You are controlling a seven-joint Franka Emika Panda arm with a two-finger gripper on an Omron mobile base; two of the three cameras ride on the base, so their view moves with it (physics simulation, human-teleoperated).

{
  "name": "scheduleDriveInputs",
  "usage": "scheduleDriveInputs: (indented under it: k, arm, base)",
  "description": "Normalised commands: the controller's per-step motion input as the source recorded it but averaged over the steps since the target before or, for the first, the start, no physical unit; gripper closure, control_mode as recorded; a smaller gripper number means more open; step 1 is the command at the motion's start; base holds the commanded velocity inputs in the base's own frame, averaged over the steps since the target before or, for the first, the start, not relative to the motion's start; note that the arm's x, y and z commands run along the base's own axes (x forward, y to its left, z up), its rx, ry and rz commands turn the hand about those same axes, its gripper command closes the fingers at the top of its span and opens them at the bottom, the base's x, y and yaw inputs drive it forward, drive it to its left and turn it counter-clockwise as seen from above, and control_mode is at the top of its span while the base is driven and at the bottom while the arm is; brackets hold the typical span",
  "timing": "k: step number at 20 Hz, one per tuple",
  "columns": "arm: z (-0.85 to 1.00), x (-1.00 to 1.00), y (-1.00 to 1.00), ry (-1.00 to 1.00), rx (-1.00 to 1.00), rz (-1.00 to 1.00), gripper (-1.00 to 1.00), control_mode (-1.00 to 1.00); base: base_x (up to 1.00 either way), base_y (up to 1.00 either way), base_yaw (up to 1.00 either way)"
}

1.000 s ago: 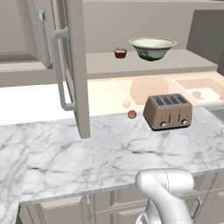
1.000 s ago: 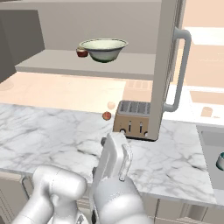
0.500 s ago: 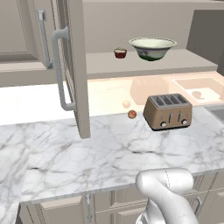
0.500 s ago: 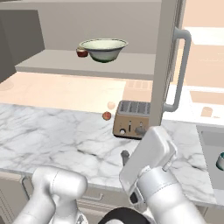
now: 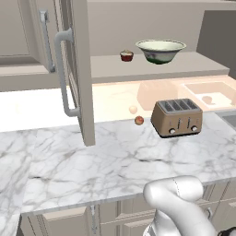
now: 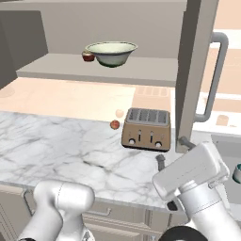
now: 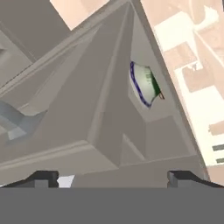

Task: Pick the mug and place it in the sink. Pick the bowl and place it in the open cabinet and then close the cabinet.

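The pale green-white bowl (image 5: 161, 50) (image 6: 110, 52) stands upright on the shelf of the open cabinet; it appears rolled on its side in the hand view (image 7: 146, 83). The cabinet door (image 5: 82, 69) (image 6: 195, 70) juts out toward me, bar handle (image 6: 214, 80) on its outer face. My gripper (image 6: 173, 150) (image 7: 112, 179) is open and holds nothing, low over the counter just in front of the door's lower edge, right of the toaster. A teal mug (image 6: 237, 173) shows at the right edge, down in the grey sink (image 6: 228, 143).
A tan toaster (image 5: 177, 117) (image 6: 146, 128) sits on the marble counter (image 5: 92, 161) under the shelf. A tiny dark-red cup (image 5: 126, 56) (image 6: 88, 57) stands on the shelf beside the bowl. One small round fruit lies left of the toaster.
The hand has swung from the middle of the right base view to the lower right, up to the door's lower edge. Its jaws stayed open. Bowl, cup and toaster have not moved.
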Motion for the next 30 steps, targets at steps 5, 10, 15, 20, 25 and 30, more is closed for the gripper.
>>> scheduleDriveInputs:
  k: [5, 10, 15, 20, 25, 30]
  arm:
    - [0.0, -0.02, -0.73, -0.2, 0.11, 0.02, -1.0, -1.0]
    - [0.0, -0.32, -0.73, -0.29, 0.12, 0.0, -1.0, -1.0]
    - [-0.04, -0.02, -0.57, -0.21, 0.09, 0.0, -1.0, -1.0]
    - [-0.07, 0.26, -0.17, -0.18, 0.02, 0.0, -1.0, -1.0]
    - [-0.07, 0.27, -0.1, -0.17, 0.01, 0.0, -1.0, -1.0]
    - [0.0, 0.15, 0.0, -0.15, 0.0, 0.0, -1.0, -1.0]
  base:
    - [0.0, 0.0, 0.0]
    - [0.0, 0.0, 0.0]
    - [0.0, 0.0, 0.0]
    - [0.0, 0.0, 0.0]
    - [0.0, 0.0, 0.0]
    - [0.0, 0.0, 0.0]
